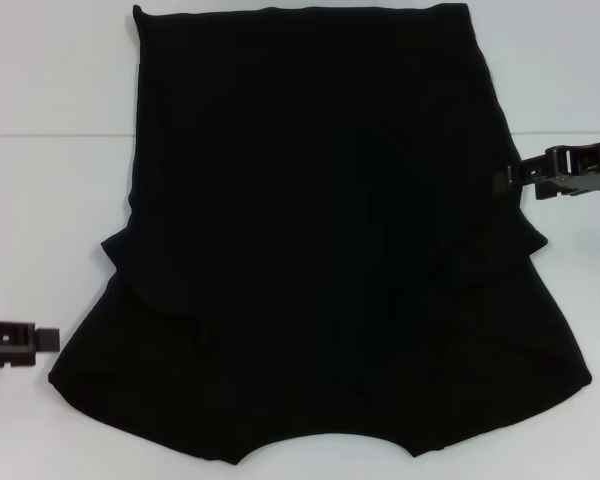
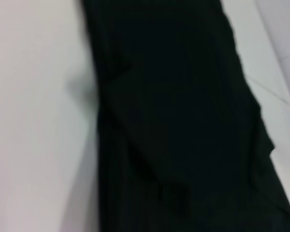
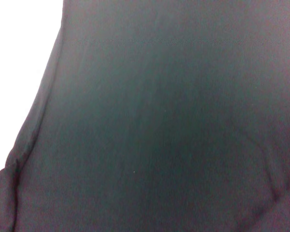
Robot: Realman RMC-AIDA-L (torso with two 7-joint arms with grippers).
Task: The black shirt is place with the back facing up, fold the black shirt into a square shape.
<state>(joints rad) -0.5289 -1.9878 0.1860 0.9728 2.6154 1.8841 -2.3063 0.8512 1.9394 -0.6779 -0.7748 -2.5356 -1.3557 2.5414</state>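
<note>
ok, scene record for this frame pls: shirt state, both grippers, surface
shirt: black, spread flat on the table, sleeves folded in over the body, no print showing
fold progress: not yet a square; near end flares wider than the far end
left gripper: low at the shirt's near left corner, just off the cloth
right gripper: at the shirt's right edge, about mid-length, tip at the cloth
table: white, a seam line across it

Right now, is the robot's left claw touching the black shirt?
Apart. In the head view, white table shows between the left gripper and the black shirt.
</note>
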